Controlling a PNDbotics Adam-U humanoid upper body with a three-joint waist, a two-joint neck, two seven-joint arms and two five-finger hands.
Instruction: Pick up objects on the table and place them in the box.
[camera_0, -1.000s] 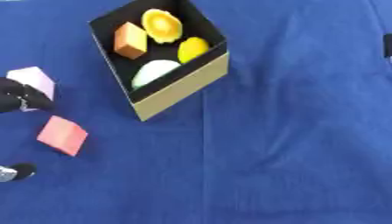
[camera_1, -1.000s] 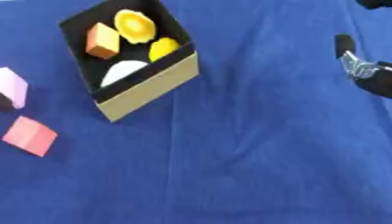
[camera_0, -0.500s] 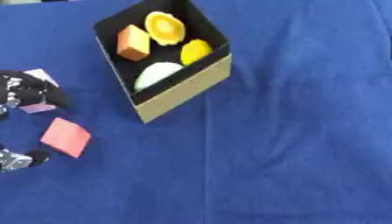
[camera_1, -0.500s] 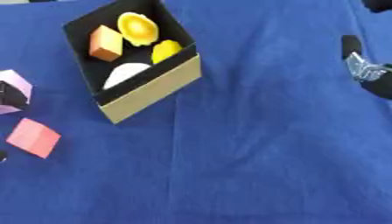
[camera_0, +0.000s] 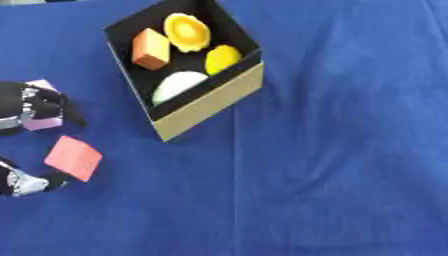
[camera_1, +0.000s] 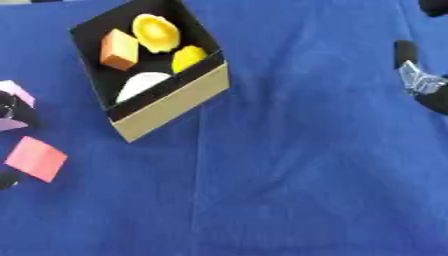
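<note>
The black box (camera_0: 210, 102) with a tan outer wall stands at the upper left. It holds an orange block (camera_0: 150, 48), a yellow-orange flower shape (camera_0: 187, 31), a yellow lemon shape (camera_0: 223, 58) and a white piece (camera_0: 178, 85). A pink block (camera_0: 73, 157) lies flat on the cloth left of the box. Above it a lilac block (camera_0: 41, 121) is partly covered by my left hand (camera_0: 26, 104), which is open. The fingers reach over the lilac block and the thumb (camera_0: 22, 182) sits just below the pink block. My right hand (camera_1: 420, 82) hangs open at the right edge, away from everything.
A blue cloth (camera_0: 332, 165) covers the whole table, with a seam running down from the box's front wall. Only bare cloth lies between the box and my right hand.
My left hand has moved a little further in over the lilac block, and its thumb has come nearer to the pink block. The blocks, box and right hand stay put.
</note>
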